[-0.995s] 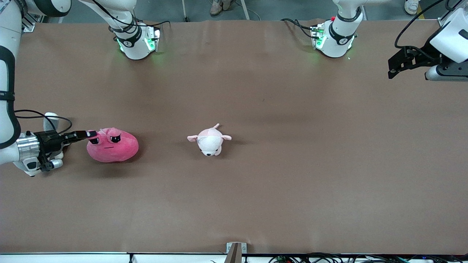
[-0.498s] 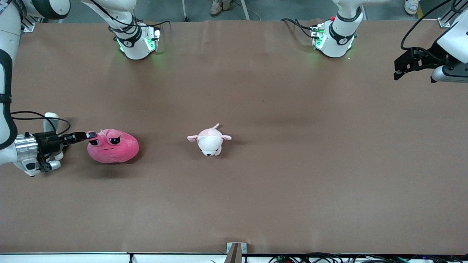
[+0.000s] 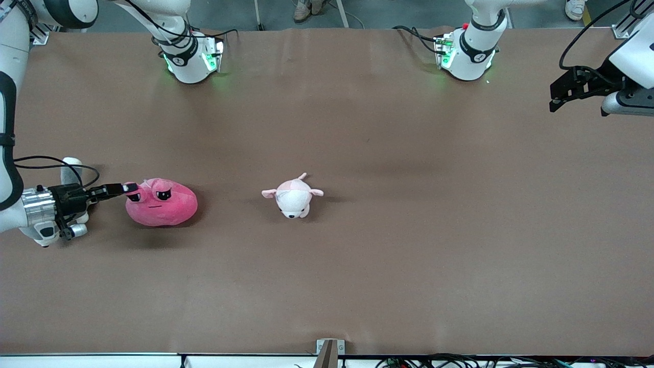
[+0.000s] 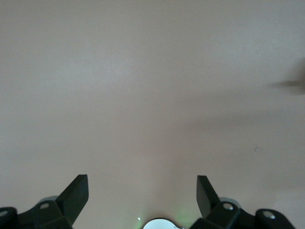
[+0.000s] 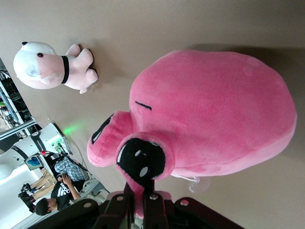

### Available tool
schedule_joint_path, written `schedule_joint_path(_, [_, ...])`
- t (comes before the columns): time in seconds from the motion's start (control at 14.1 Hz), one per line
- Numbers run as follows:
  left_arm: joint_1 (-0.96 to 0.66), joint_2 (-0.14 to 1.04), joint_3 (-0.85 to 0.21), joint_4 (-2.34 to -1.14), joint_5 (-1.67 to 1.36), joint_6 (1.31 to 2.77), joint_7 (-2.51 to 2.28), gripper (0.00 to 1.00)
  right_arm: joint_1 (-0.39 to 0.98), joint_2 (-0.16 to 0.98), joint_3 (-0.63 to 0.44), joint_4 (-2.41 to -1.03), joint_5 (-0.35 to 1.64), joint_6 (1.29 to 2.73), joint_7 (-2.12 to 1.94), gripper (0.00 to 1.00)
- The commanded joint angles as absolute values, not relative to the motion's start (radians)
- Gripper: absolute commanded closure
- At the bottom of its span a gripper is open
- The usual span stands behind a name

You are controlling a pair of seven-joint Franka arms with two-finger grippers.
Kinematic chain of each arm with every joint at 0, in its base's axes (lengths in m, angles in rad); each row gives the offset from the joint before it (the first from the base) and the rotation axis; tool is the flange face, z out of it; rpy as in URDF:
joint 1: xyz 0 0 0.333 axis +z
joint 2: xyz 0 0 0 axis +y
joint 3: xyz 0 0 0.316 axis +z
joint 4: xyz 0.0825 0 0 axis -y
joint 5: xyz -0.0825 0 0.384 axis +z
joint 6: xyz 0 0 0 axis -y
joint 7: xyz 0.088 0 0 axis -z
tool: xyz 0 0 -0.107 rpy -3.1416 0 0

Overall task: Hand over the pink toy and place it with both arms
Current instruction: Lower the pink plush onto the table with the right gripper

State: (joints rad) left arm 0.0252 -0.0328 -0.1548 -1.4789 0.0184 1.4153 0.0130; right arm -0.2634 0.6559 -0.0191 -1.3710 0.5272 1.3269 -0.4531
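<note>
pink toy dragged slightly toward table centre since earlier | right gripper clenched on its eye bump, at toy's 9 o'clock | pale plush at toy's 3 o'clock | left gripper waits, jaws spread, empty

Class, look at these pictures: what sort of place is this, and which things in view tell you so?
Probably a robotics lab or test workshop: two white arms bolted to a brown table, plush toys as practice objects (pink toy, pale plush animal), and loose cables along the table's edge.
</note>
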Motion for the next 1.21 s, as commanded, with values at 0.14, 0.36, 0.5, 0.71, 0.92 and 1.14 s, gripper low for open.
schedule_joint_path(0.14, [0.035, -0.064, -0.163, -1.508, 0.009, 1.428, 0.035, 0.00, -0.275, 0.676, 0.003, -1.354, 0.551, 1.307, -0.460, 1.00])
schedule_joint_path(0.36, [0.035, -0.066, -0.164, -1.508, 0.009, 1.430, 0.035, 0.00, -0.273, 0.678, 0.005, -1.356, 0.577, 1.276, -0.460, 1.00])
schedule_joint_path(0.5, [0.035, -0.066, -0.164, -1.509, 0.011, 1.428, 0.035, 0.00, -0.275, 0.686, 0.003, -1.356, 0.589, 1.261, -0.462, 0.99])
schedule_joint_path(0.71, [0.034, -0.077, -0.164, -1.511, 0.011, 1.425, 0.035, 0.00, -0.273, 0.699, 0.003, -1.356, 0.594, 1.262, -0.465, 0.99])
schedule_joint_path(0.92, [0.034, -0.078, -0.164, -1.512, 0.012, 1.424, 0.035, 0.00, -0.265, 0.709, 0.003, -1.356, 0.594, 1.264, -0.463, 0.99])
schedule_joint_path(1.14, [0.034, -0.078, -0.164, -1.514, 0.012, 1.424, 0.035, 0.00, -0.265, 0.709, 0.005, -1.356, 0.594, 1.262, -0.463, 0.99])
